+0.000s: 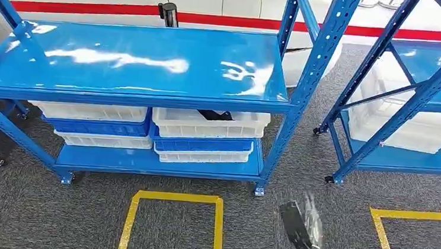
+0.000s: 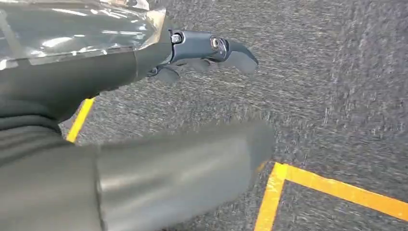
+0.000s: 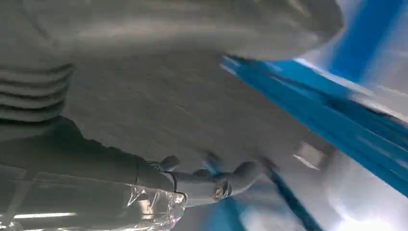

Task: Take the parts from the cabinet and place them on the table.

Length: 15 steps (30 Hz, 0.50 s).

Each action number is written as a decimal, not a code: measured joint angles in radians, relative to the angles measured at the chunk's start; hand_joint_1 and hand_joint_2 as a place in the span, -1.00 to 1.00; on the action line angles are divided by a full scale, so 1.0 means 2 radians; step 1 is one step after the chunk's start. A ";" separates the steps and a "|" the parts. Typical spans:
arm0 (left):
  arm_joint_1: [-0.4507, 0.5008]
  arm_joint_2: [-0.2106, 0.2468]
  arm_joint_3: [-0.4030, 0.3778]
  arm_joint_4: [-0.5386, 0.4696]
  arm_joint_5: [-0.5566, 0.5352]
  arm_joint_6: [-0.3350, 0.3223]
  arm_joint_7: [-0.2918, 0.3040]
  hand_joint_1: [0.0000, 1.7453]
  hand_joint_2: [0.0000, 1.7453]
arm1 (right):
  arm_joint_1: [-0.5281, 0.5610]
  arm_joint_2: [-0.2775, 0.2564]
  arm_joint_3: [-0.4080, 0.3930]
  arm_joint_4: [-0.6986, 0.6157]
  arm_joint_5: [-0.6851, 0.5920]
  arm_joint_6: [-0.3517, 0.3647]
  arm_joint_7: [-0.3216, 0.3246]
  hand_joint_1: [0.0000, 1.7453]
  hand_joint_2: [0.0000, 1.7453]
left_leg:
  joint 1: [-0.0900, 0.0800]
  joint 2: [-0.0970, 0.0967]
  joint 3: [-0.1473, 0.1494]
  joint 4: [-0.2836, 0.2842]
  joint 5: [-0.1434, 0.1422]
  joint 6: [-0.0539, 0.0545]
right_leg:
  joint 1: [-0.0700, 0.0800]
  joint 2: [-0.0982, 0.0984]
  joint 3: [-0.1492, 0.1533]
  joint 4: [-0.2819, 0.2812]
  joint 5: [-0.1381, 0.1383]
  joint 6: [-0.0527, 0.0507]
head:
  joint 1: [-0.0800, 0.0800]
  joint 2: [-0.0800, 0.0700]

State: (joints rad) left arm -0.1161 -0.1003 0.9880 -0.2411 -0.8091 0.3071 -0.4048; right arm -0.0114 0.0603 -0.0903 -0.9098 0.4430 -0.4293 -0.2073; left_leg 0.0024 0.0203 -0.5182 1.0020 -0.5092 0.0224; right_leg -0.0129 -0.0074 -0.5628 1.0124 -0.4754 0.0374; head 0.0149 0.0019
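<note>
The left hand (image 2: pixel 144 96) hangs over grey carpet (image 2: pixel 337 86) in its wrist view, its dark fingers (image 2: pixel 211 48) stretched out and apart with nothing in them. Yellow tape (image 2: pixel 332 185) runs across the carpet just beside it.

From the head view, a blue rack (image 1: pixel 133 64) stands at the far left and centre, its glossy top shelf bare and reflecting light. On its low shelf sit two stacks of crates. The left stack (image 1: pixel 96 123) is white over blue over white. The right stack (image 1: pixel 205 136) has a white crate on top, then blue, then white. A dark part (image 1: pixel 216 116) lies in the top crate of the right stack, mostly hidden under the shelf above, so its shape cannot be made out. On the carpet near the rack, a yellow tape square (image 1: pixel 171 225) is marked out.

Right of that square, the right hand (image 1: pixel 302 229) shows blurred at the near edge, close to the rack's right front leg. In its wrist view the fingers (image 3: pixel 231 179) reach out loosely, gripping nothing, with blue framing smeared behind them.

At the far right stands a second blue rack (image 1: pixel 411 92) with large white bins (image 1: pixel 420 125) on its low shelf. Another yellow tape corner (image 1: pixel 413 220) lies on the carpet in front of it.
</note>
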 joint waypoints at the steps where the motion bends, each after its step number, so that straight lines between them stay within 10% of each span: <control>1: -0.001 0.000 0.000 0.001 -0.003 0.001 0.004 -1.00 1.00 | -0.010 0.000 -0.005 0.050 -0.007 0.011 0.014 -1.00 1.00 | 0.000 -0.001 0.000 0.000 0.000 0.000 | 0.000 -0.001 0.000 0.000 0.000 0.000 | 0.000 0.000; 7: -0.002 -0.002 -0.003 0.005 -0.008 0.011 0.023 -1.00 1.00 | -0.028 0.002 -0.027 0.244 -0.024 0.054 0.122 -1.00 1.00 | -0.001 -0.001 -0.001 0.000 0.000 0.000 | -0.001 -0.001 0.000 0.000 0.000 0.000 | 0.000 0.000; 15: -0.002 -0.005 -0.007 0.007 -0.006 0.008 0.025 -1.00 1.00 | -0.028 0.001 -0.036 0.322 -0.024 0.060 0.158 -1.00 1.00 | -0.003 0.000 -0.002 0.000 -0.001 0.001 | -0.002 -0.001 0.000 -0.001 0.000 0.000 | 0.000 0.000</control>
State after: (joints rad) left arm -0.1204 -0.1103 0.9739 -0.2270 -0.8218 0.3232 -0.3541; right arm -0.0665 0.0626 -0.1624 -0.2660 0.3941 -0.3097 0.1079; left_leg -0.0045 0.0196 -0.5212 1.0024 -0.5114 0.0246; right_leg -0.0166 -0.0090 -0.5628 1.0113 -0.4758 0.0381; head 0.0149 0.0019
